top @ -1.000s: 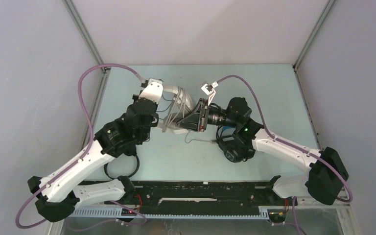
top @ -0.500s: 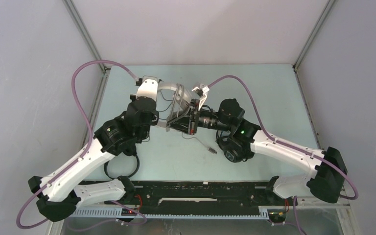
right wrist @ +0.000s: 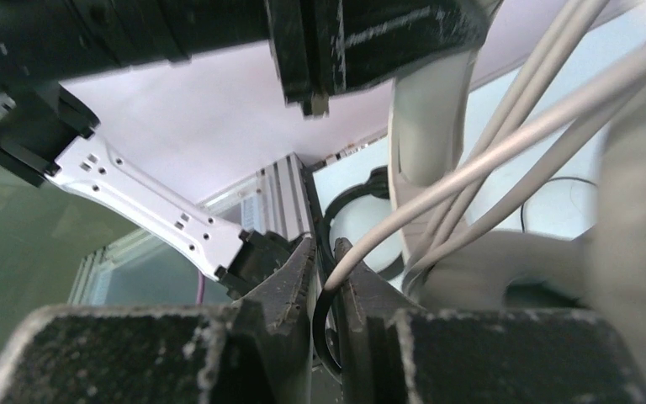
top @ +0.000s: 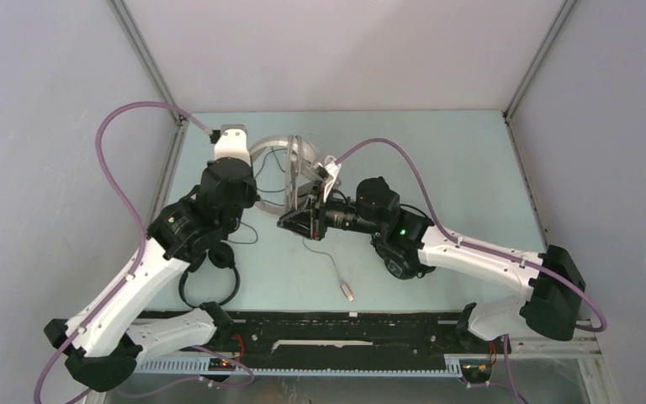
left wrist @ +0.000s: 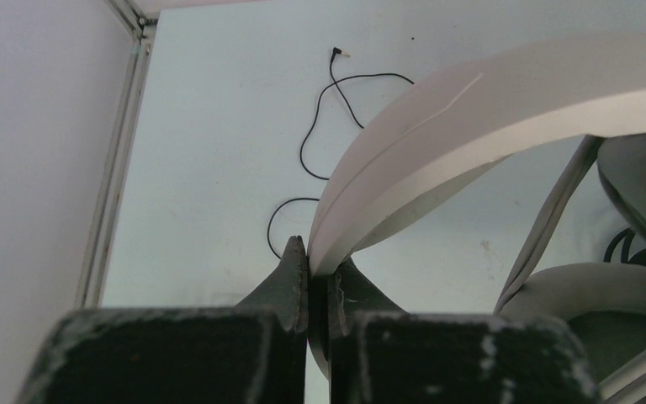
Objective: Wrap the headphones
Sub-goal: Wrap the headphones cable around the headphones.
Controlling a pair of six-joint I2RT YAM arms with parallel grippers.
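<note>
The white-grey headphones (top: 276,150) hang in the air above the back of the table. My left gripper (top: 255,171) is shut on their white headband (left wrist: 471,109), which is pinched between the fingers (left wrist: 318,263). My right gripper (top: 293,221) is shut on their grey cable (right wrist: 471,168) just below the ear cups; several cable strands cross the headband (right wrist: 425,118). The cable's free end trails over the table to its plug (top: 349,295). The small black headphones (top: 210,286) lie under my left arm. The bulky black headphones (top: 399,259) lie mostly hidden under my right arm.
A thin black cable (left wrist: 320,126) with its plug lies looped on the table's back left. Metal frame posts (top: 147,59) stand at the back corners. A black rail (top: 345,332) runs along the near edge.
My right gripper has moved left with the white-grey headphones. My right gripper still holds the cable, and the cable's plug end has slid toward the near edge.
</note>
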